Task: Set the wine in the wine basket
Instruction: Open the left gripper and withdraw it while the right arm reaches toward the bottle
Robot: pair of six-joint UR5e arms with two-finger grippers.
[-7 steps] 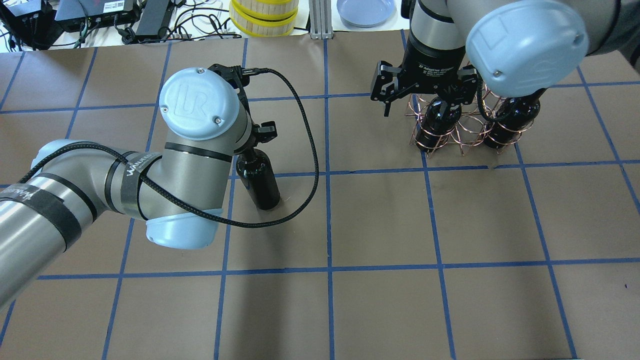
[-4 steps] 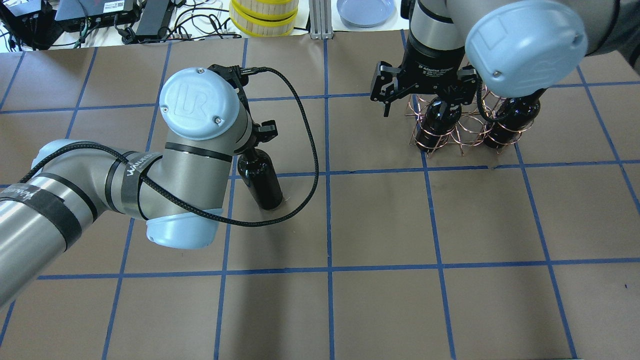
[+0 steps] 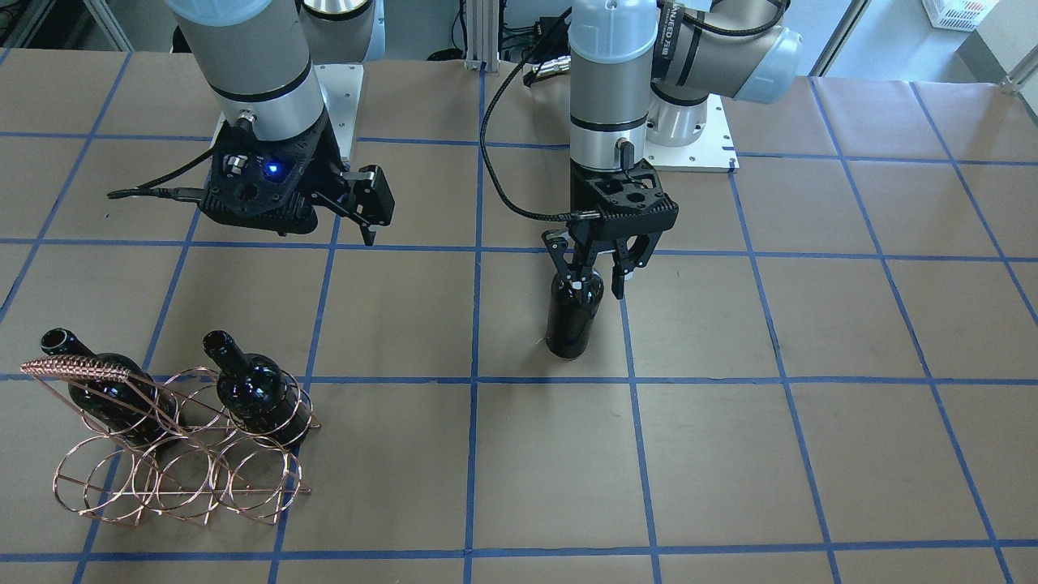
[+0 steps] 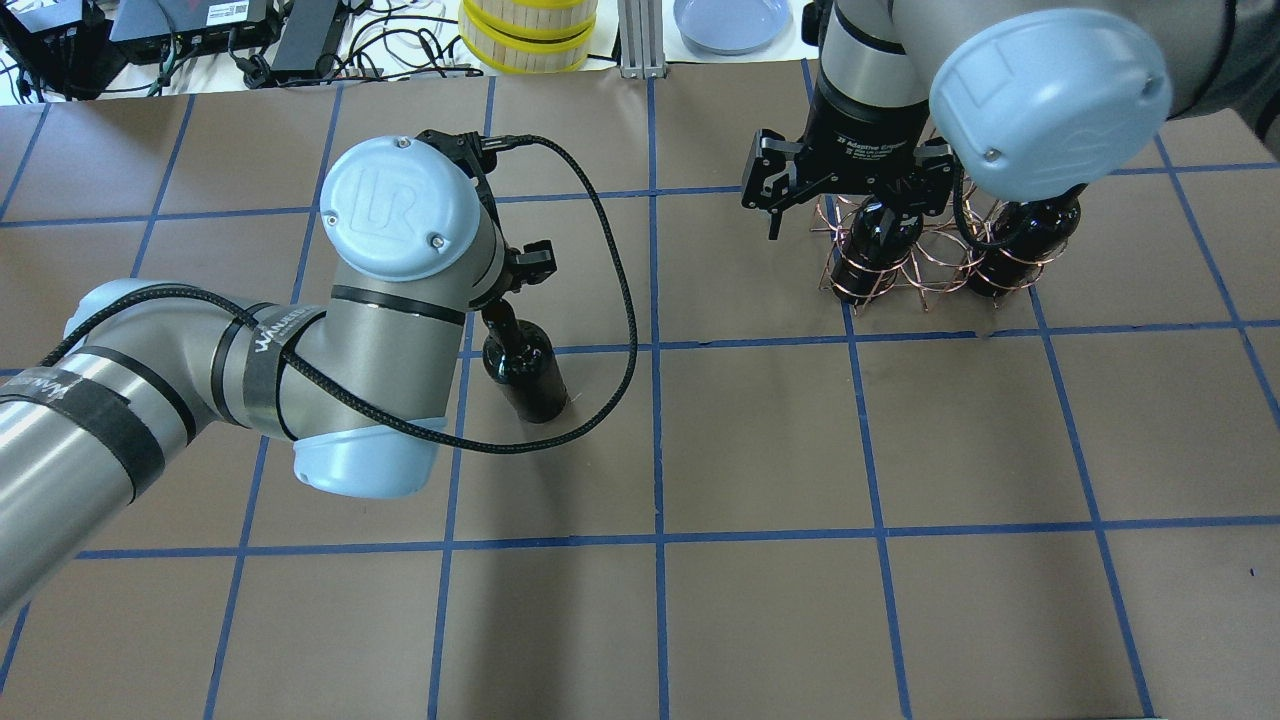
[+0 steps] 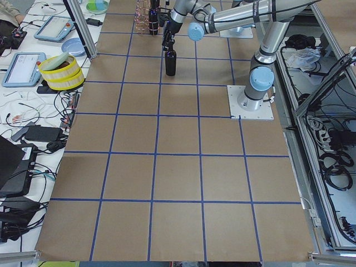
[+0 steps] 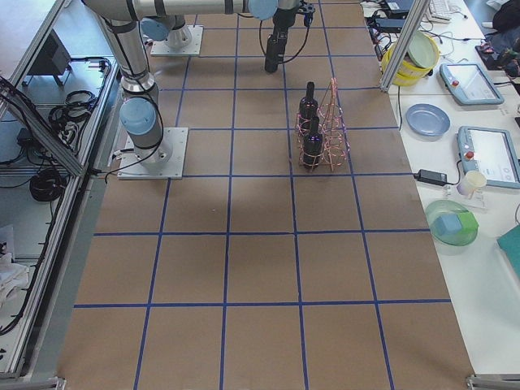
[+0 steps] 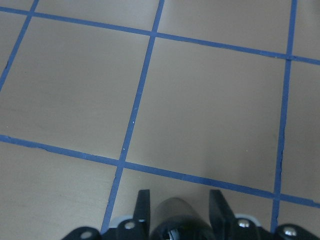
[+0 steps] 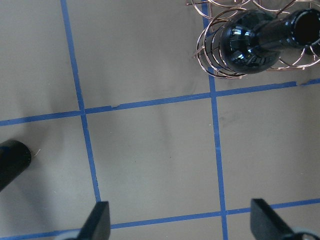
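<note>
Wine basket (image 3: 81, 370) stands at the table (image 3: 730, 454) edge, two bottles (image 3: 258, 396) already in its rings. Wine (image 3: 572, 320) stands upright, well apart from it. Left gripper (image 3: 598, 284) is loosening around its neck: once gripped again, best lift straight, carry upright, lower slowly into a free ring. Right gripper (image 8: 182, 222), released, hovers by the basket and should clear off.

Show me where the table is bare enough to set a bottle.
Bare: the table between the lone wine bottle and the wine basket, and beyond that bottle toward the robot's left. Crowded: at the basket, right gripper open nearby.
</note>
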